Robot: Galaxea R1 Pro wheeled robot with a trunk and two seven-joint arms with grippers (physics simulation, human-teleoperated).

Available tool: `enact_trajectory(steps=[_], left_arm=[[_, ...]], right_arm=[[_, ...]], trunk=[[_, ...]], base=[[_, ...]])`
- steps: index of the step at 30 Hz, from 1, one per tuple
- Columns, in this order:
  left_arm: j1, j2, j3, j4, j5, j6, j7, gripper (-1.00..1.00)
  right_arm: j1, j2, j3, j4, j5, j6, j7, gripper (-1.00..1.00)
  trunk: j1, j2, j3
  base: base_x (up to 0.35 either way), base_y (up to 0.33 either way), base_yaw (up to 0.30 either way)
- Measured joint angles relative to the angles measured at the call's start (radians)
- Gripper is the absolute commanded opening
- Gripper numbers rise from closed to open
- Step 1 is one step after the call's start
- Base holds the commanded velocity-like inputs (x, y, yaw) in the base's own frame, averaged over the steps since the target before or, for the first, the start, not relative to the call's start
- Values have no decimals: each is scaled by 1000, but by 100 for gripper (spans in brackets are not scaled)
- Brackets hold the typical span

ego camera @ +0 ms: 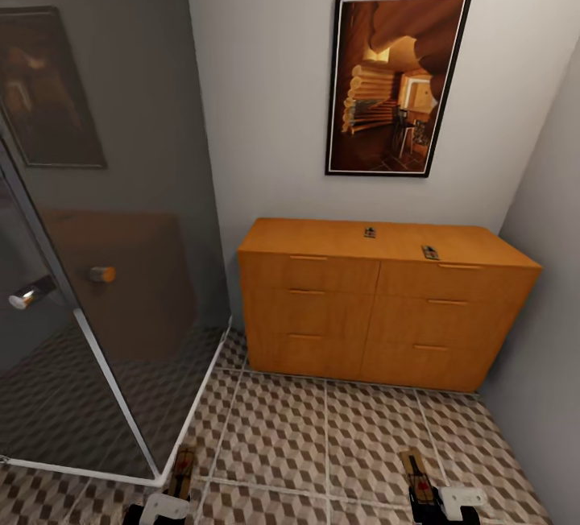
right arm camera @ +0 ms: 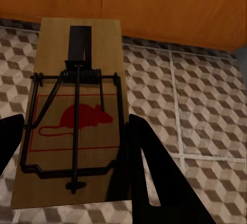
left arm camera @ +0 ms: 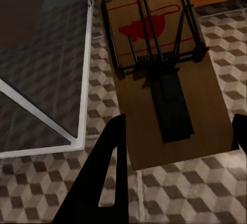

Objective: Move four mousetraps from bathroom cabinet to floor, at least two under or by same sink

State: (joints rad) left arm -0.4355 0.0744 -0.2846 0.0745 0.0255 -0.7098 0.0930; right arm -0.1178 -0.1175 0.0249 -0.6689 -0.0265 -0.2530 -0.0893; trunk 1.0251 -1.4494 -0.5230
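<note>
Nearest to the camera, at the bottom edge of the head view, both grippers are seen, each with a mousetrap held above the bathroom floor (ego camera: 322, 428). At about 7 o'clock the left gripper (ego camera: 165, 505) is clamped on the left mousetrap (ego camera: 184, 467); at about 5 o'clock the right gripper (ego camera: 439, 502) is clamped on the right mousetrap (ego camera: 416, 470).

In the left wrist view the left mousetrap (left arm camera: 164, 69) is seen between the two dark fingers (left arm camera: 110, 177), which press on its long edges near one short end. Its long axis runs along the fingers, away from the gripper, and the end with the red mark points away, toward the cabinet.

In the right wrist view the right mousetrap (right arm camera: 74, 110) is held in the same way, with one finger (right arm camera: 149, 172) on each long edge. Here the end with the red mouse mark lies between the fingers, and the plain end with the black plate points toward the cabinet (right arm camera: 154, 7).

In the head view the two boards are tilted slightly, the left one toward 1 o'clock and the right one toward 11 o'clock.

Two more mousetraps are lying on the flat top of the cabinet (ego camera: 387, 307): the middle mousetrap (ego camera: 370, 232) at about 3 o'clock and the corner mousetrap (ego camera: 430, 252) just to its right, nearer the front edge. A glass shower panel (ego camera: 97, 267) stands at 9 o'clock, and a framed picture (ego camera: 397, 82) hangs above the cabinet.
</note>
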Motion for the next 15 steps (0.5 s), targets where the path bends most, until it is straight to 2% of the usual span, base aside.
enact_trajectory(steps=[7,15], left_arm=[[0,0,0,0,0,0,0,-100],[0,-5,0,0,0,0,0,-100]], right_arm=[[0,0,0,0,0,0,0,-100],[0,0,0,0,-1,0,0,-100]], trunk=[[0,0,0],[1,0,0]], base=[[-36,0,278],[-279,-52,267]])
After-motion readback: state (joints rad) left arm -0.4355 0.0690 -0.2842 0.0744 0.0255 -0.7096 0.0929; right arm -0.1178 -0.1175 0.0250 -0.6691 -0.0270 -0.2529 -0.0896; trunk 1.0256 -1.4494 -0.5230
